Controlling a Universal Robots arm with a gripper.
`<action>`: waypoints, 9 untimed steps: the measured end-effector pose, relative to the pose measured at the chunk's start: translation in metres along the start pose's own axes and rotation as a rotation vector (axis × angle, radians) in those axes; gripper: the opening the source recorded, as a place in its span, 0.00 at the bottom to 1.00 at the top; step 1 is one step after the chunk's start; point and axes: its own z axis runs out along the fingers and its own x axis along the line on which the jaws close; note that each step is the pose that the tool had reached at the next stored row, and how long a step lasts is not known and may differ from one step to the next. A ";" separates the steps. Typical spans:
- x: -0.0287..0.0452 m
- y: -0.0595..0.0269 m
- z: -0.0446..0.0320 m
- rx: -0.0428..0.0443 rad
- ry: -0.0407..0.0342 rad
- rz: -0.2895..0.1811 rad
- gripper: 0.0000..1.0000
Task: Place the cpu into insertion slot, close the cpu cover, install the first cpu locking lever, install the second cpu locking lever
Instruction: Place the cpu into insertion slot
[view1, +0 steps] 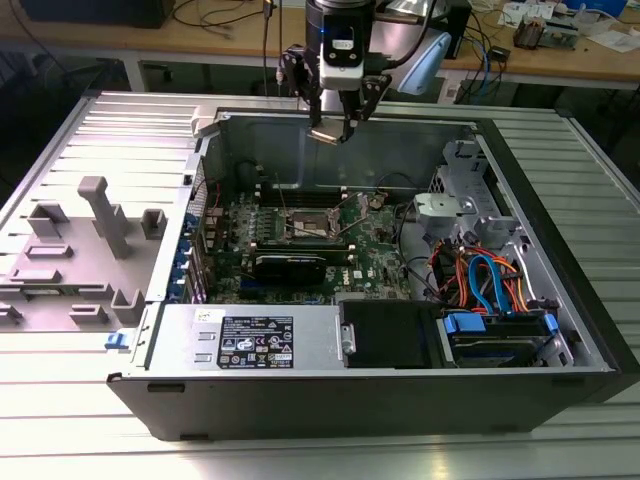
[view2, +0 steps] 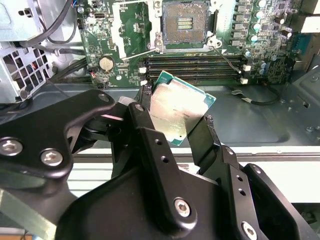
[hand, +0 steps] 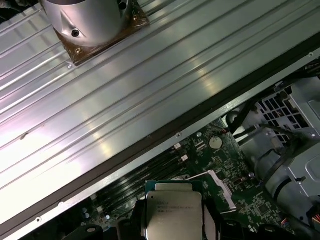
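Ribbed grey metal counter (view1: 90, 455), soft glare along the ridges. On the counter: grey moulded fixture (view1: 105, 215). Behind the counter: wooden workbench (view1: 230, 42) strewn with cables (view1: 222, 14).

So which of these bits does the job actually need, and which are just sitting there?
In the job: gripper, shut on the cpu; insertion slot, empty; cpu cover, swung open.
Just there: memory slots; coin battery; orange and blue cables; grey plastic shapes beside the case.
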 end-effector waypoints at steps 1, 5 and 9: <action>0.0000 0.0000 0.0000 0.0000 -0.0004 0.004 0.54; 0.0000 0.0000 0.0001 -0.0005 -0.0022 0.024 0.54; 0.0000 0.0000 0.0001 -0.0006 -0.0027 0.030 0.54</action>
